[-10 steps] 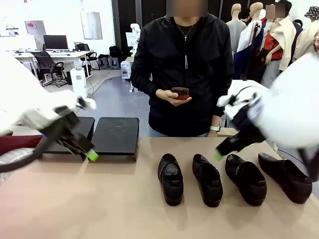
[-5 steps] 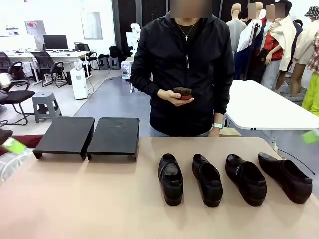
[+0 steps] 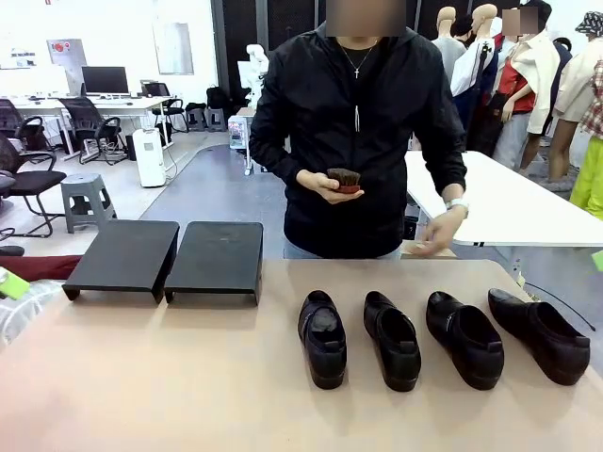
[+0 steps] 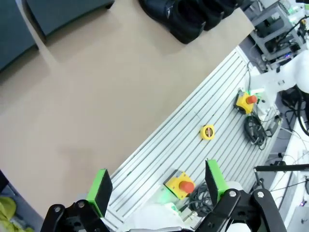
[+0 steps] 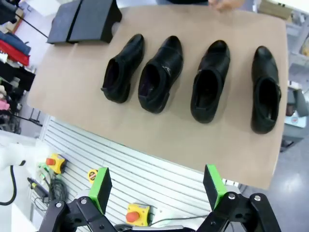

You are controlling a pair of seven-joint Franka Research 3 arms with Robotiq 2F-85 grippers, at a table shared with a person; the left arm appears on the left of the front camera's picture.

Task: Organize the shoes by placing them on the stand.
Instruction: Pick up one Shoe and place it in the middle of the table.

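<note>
Four shoes (image 3: 396,341) lie in a row on the right half of the desk (image 3: 170,377), heels and openings toward me, toes toward the person; the stand (image 3: 217,256), two sloped sections side by side, sits bare at the far left, the nearest shoe not far from its right section. I judge the shoes fairly light and stiff at sole and heel, softer at the upper, and the glossy leather likely to slip; I would pinch the rim of the opening near the heel, one finger inside, rather than span the slick toe. My left jaws stand wide, green pads (image 4: 100,186) well apart, holding nothing, high over the desk's near edge; my right jaws, pads (image 5: 100,188) equally wide, hang empty short of the row.
</note>
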